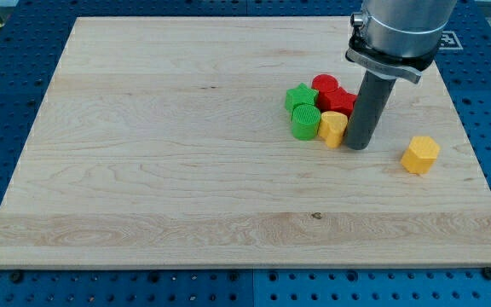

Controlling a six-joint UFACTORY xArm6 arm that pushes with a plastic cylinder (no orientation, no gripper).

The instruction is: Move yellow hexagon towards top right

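Hexagon (420,154), yellow, sits alone near the board's (143,170) right edge, a little below mid-height, well apart from the other blocks; my tip (358,147) rests on the wood to its left, with open board between them; the rod is bare, with no jaws, so it grasps nothing; just left of my tip, seemingly touching, stands a yellow heart (332,128); beside that a green cylinder (305,121); above it a green star (300,96); a red cylinder (325,83) and another red block (339,101), shape unclear, crowd behind the rod.
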